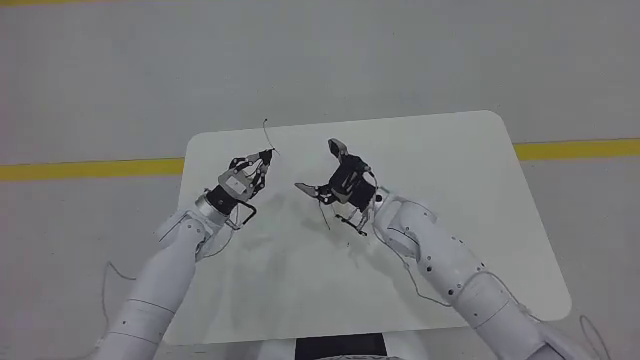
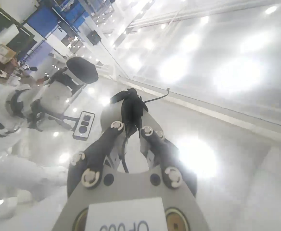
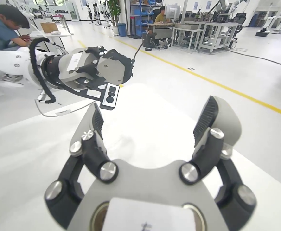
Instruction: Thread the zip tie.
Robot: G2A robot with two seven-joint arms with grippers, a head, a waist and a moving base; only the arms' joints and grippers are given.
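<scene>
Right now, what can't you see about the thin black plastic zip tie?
Left wrist view: the stretch of the thin black plastic zip tie pinched in the shut left gripper is hidden by the gripper itself.
Top view: the tie is too small to show its head or any loop.
Right wrist view: its far tip blends into the dark equipment behind.

Two black zip ties are present. One white table (image 1: 450, 160) is present. Two grippers are present: the left gripper (image 1: 262, 163) and the right gripper (image 1: 318, 167), one per arm
</scene>
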